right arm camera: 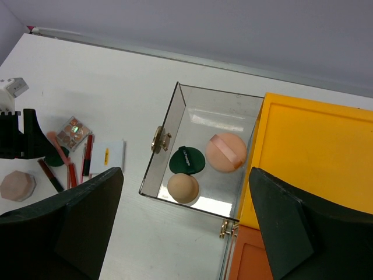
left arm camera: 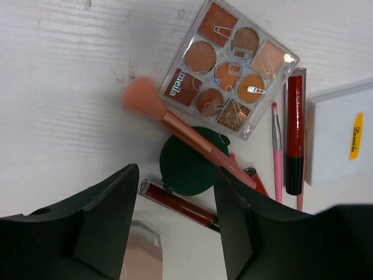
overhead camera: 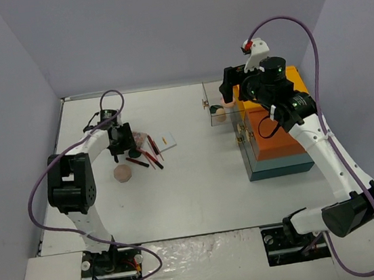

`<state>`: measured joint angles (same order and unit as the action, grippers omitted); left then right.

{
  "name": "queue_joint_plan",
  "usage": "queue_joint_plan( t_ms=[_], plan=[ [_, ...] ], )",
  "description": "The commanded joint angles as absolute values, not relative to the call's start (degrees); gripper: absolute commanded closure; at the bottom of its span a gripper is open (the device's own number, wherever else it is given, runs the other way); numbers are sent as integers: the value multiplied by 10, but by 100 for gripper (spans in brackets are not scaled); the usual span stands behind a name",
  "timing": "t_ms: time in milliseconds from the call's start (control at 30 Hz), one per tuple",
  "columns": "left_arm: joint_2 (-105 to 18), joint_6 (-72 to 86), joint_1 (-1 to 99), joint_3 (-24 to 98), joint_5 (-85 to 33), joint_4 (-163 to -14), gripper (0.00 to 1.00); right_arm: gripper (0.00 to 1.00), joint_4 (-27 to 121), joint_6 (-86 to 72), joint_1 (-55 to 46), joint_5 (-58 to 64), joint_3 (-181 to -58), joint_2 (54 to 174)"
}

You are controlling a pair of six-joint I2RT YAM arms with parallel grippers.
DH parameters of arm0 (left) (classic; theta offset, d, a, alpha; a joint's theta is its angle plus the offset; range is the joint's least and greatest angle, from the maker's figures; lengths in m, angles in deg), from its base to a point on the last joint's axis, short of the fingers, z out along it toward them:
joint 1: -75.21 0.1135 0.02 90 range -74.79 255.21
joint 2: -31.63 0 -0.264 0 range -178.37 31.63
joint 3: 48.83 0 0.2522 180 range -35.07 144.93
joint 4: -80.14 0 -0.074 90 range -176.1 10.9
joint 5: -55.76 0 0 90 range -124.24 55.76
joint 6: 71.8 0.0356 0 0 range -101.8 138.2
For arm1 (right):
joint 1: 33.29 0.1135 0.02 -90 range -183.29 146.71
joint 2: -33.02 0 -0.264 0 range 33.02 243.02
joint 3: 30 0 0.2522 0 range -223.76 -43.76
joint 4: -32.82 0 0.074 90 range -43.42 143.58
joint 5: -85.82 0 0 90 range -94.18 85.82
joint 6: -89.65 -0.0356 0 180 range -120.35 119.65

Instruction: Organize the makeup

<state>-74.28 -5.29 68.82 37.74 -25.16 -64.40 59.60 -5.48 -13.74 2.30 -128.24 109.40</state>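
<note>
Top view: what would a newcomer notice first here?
The orange box at right, with a clear tray at its left side holding a green disc and two peach puffs. At left, a cluttered makeup pile, its palette brightest, lies beneath the left fingers.

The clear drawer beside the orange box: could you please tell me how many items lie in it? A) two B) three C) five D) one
B: the clear drawer holds a dark green disc, a round peach sponge and a pink round puff.
</note>
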Motion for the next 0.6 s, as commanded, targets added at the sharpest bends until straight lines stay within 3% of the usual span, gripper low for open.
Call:
queue_joint_plan(
  t_ms=[0, 367, 467, 567],
  plan=[
    [-744, -50, 689, 415, -234, -656, 52, 14, 567, -54, -139, 28, -1266, 1076],
    [-743, -75, 690, 372, -224, -664, 64, 13, 566, -51, -139, 13, -1243, 1061],
    [-747, -81, 690, 371, -221, -663, 82, 13, 566, -53, -139, 11, -1237, 1059],
    [-742, -87, 688, 364, -217, -668, 94, 13, 566, -53, -139, 7, -1236, 1057]
  ],
)
